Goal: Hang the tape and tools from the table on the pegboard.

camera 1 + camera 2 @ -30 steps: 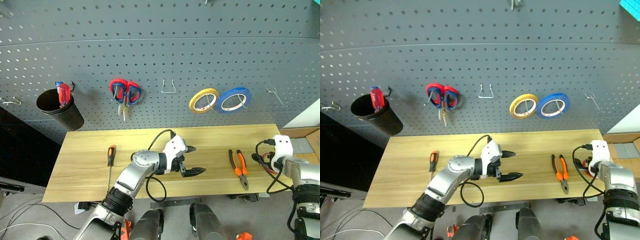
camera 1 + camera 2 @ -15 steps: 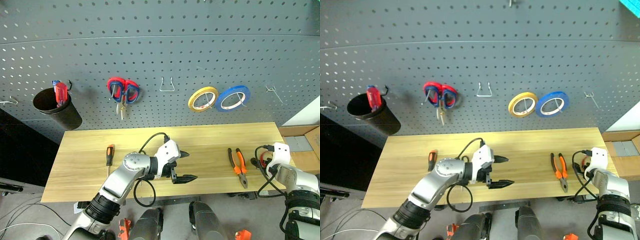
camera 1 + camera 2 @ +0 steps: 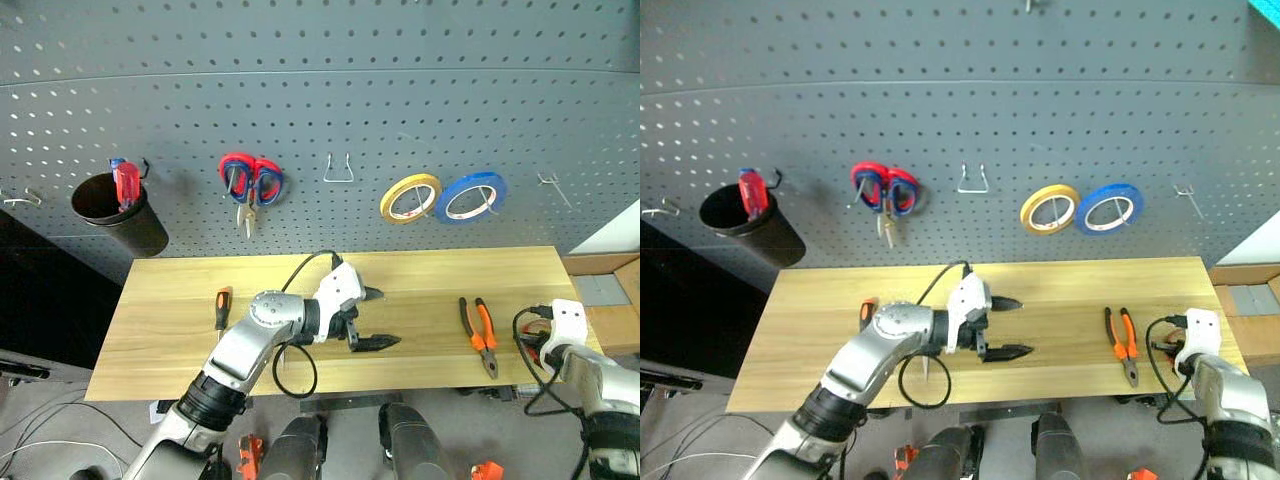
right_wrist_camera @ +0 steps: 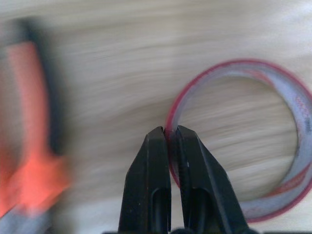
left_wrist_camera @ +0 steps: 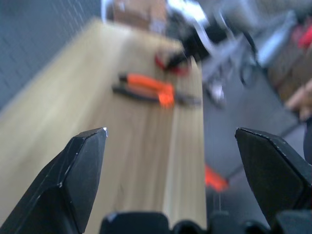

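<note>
- We find the right gripper (image 4: 169,139) closed on the rim of the red tape (image 4: 287,146), its two black fingers pinching the ring's thin wall; the tape lies flat on the table (image 3: 420,275) near its right end.
- The left gripper (image 3: 375,318) hangs over the middle of the table with its fingers spread wide and nothing between them.
- The orange-and-black pliers (image 3: 478,330) lie on the table's right part, just beside the tape; in the right wrist view an orange handle sits close to the ring, apart from it.
- The screwdriver (image 3: 220,312) lies on the table's left part, partly behind the left arm.
- On the pegboard (image 3: 320,90) we note red-and-blue scissors (image 3: 250,185), a yellow roll (image 3: 409,198), a blue roll (image 3: 468,197) and a black cup (image 3: 120,215) holding a red-handled tool (image 3: 126,183).
- A bare metal hook (image 3: 338,170) sits between the scissors and the yellow roll.
</note>
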Controlling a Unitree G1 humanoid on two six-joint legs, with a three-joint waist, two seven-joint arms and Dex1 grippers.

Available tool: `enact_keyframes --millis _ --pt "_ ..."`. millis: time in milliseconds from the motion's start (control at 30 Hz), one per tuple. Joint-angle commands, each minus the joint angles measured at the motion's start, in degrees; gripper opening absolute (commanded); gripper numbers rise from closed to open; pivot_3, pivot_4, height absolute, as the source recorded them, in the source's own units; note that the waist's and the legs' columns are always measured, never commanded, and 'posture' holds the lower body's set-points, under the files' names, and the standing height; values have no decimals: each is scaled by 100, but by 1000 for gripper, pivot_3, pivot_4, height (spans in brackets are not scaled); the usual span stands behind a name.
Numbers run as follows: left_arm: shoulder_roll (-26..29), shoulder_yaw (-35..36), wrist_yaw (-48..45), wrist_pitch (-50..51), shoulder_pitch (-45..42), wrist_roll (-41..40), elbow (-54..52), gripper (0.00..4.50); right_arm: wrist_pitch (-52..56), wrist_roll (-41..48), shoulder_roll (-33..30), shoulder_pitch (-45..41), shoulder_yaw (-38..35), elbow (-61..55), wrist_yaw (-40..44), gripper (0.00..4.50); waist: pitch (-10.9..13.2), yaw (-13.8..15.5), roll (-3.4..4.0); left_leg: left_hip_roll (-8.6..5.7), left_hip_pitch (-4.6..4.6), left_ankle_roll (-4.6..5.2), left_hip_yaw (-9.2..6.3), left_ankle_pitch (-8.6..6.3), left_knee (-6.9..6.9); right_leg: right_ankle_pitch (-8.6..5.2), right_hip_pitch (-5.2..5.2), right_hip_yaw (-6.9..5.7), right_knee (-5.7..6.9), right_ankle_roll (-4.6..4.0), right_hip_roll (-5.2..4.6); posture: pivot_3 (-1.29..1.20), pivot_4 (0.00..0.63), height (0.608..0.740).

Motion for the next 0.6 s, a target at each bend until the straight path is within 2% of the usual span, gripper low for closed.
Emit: enact_keyframes --millis 33,133,267,333,433,600 --pt "-273 543 127 -572 -185 -310 297 4500 229 722 -71 540 -601 -1796 313 30 3 -26 8 0 0 -1 1 0 1 1 1 -1 -1 5 0 -258 286 740" --pt "-481 718 145 -856 -174 -428 498 4500 396 1281 19 914 -1045 -2860 369 30 6 -116 3 3 0 -1 6 0 5 4 1 1 -2 14 1 -298 281 740" --pt "-727 772 212 -1119 -87 -475 510 4500 59 2126 307 1322 -1832 -4472 295 30 8 -186 1 7 -2 -2 8 -1 4 5 0 0 -4 16 3 -379 281 740" --pt "-813 800 255 -1227 -87 -481 511 4500 -109 2266 357 1319 -1914 -4908 217 30 9 -242 -1 8 -2 -2 10 -1 5 6 0 1 -6 18 5 -399 280 740" --pt "-905 814 311 -1353 -145 -452 582 4500 -346 2025 253 940 -1650 -4896 -18 30 9 -337 -3 9 0 -1 26 -2 12 13 1 1 -6 30 8 -418 275 740" --pt "-940 808 360 -1507 -247 -369 745 4500 -596 1533 92 22 -1082 -3943 -250 30 9 -490 -2 9 2 12 64 -7 47 24 3 16 2 46 10 -397 259 740"
